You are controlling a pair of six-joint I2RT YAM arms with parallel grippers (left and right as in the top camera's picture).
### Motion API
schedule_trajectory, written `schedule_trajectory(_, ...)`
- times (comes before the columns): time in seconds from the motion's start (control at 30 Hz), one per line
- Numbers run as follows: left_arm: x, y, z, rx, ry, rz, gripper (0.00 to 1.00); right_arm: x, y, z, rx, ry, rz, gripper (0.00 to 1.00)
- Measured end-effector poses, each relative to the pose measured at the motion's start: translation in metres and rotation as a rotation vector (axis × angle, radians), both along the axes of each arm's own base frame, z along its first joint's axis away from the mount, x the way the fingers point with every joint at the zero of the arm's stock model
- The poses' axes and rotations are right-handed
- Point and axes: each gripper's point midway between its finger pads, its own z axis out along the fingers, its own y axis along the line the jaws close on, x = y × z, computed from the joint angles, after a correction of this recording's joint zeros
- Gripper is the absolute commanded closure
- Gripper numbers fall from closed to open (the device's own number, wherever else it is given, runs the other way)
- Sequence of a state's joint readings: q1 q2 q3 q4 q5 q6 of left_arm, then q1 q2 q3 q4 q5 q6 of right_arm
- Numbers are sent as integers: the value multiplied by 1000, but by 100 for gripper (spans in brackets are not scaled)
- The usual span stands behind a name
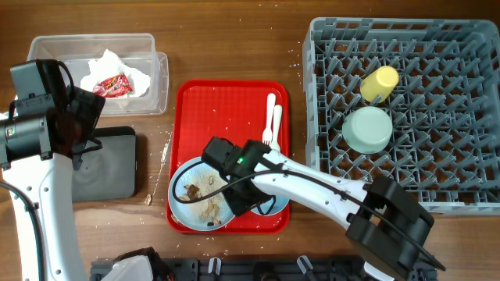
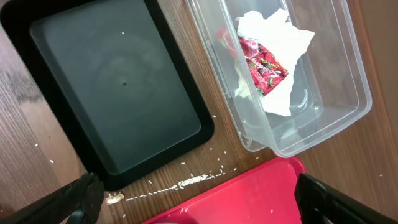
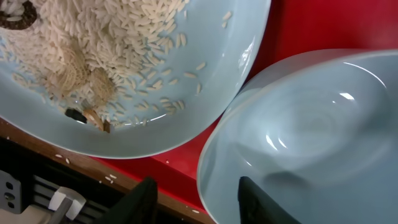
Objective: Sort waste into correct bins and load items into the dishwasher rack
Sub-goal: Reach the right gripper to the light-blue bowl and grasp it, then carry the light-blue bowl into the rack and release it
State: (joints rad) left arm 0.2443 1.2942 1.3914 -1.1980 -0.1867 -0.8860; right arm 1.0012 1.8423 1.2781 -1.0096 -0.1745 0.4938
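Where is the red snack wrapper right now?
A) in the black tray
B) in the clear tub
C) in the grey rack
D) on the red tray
B: the red snack wrapper sits with the crumpled white napkin inside the clear tub, as both the overhead and left wrist views show.

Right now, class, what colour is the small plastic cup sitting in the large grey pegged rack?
Yellow; the overhead view shows the cup best.
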Motion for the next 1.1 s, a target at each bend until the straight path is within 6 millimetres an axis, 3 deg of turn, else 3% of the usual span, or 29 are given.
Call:
schedule_trajectory(0.13,0,0,0,0,0,0,0,-1,1,-4,-13,-36,24,67)
schedule_trajectory(0.23,0,0,0,0,0,0,0,-3,4,-5,-9,-45,33,78)
schedule_trajectory(0.37,0,0,0,0,0,0,0,-3,3,-6,-13,-45,31,81)
schedule_trajectory(0.43,0,0,0,0,0,0,0,-2,2,-6,-15,-49,33,94)
schedule_trajectory(0.47,0,0,0,0,0,0,0,-1,2,-6,-15,-52,30,96)
schedule_trajectory(0.73,0,0,0,0,0,0,0,-2,-3,-1,-42,-40,23,96)
schedule_trajectory(0.83,0,0,0,0,-1,0,0,17,-13,24,-60,-29,-37,96)
schedule_trajectory(0.93,0,0,0,0,0,0,0,55,-38,64,-17,-64,-144,96)
schedule_trajectory(1.03,0,0,0,0,0,0,0,92,-69,117,127,-157,-242,96)
schedule_trajectory(1.1,0,0,0,0,0,0,0,112,-105,161,259,-238,-323,96)
